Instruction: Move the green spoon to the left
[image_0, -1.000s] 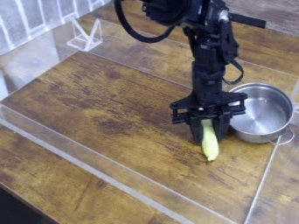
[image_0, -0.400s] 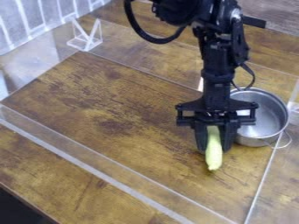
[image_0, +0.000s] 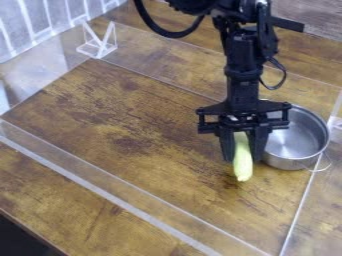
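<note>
The green spoon (image_0: 242, 163) shows as a thick yellow-green handle pointing down toward the wooden table (image_0: 120, 120); its silver bowl is hidden. My gripper (image_0: 242, 140) comes straight down from above and is shut on the handle's upper end. The black fingers (image_0: 230, 142) pinch it from both sides. The spoon's lower tip is at or just above the wood; I cannot tell whether it touches. The spoon hangs just left of the round steel pot.
The steel pot (image_0: 295, 140) stands right of the gripper, near the table's right edge. Clear acrylic strips (image_0: 134, 205) border the wooden area at the front and right. A small clear stand (image_0: 95, 40) sits at the back left.
The gripper, still shut on the spoon, swung a little to the right and down, then came back slightly left and up. The spoon now hangs more upright.
</note>
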